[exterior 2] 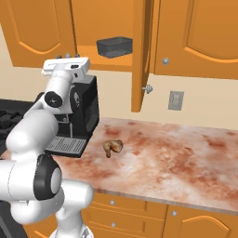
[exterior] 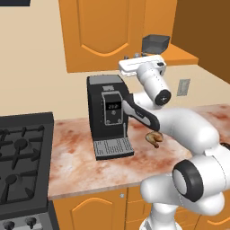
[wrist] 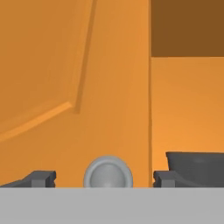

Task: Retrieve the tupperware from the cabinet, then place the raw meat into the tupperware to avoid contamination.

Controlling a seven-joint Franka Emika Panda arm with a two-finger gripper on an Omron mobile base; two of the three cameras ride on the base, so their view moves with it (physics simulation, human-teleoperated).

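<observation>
The tupperware (exterior: 156, 43) (exterior 2: 115, 46) is a low dark box standing on the shelf of the cabinet (exterior 2: 37, 23), whose right door (exterior 2: 142, 56) hangs open. The left door (exterior: 103, 31) is shut. My gripper (exterior: 131, 57) (exterior 2: 68, 56) is raised above the coffee machine and points at that left door. In the hand view the gripper (wrist: 105, 179) is open, with the door's round silver knob (wrist: 108, 173) between its fingertips (wrist: 43, 178) and touching neither; the tupperware (wrist: 197, 168) shows to the right. The raw meat (exterior: 154, 138) (exterior 2: 113, 147) lies on the marbled counter (exterior 2: 176, 153).
A tall black coffee machine (exterior: 108, 112) (exterior 2: 83, 111) stands on the counter under my hand. A black stove (exterior: 22, 157) is to its left. A wall outlet (exterior 2: 175, 100) sits behind the counter, and a closed cabinet door (exterior 2: 204, 32) is further right.
</observation>
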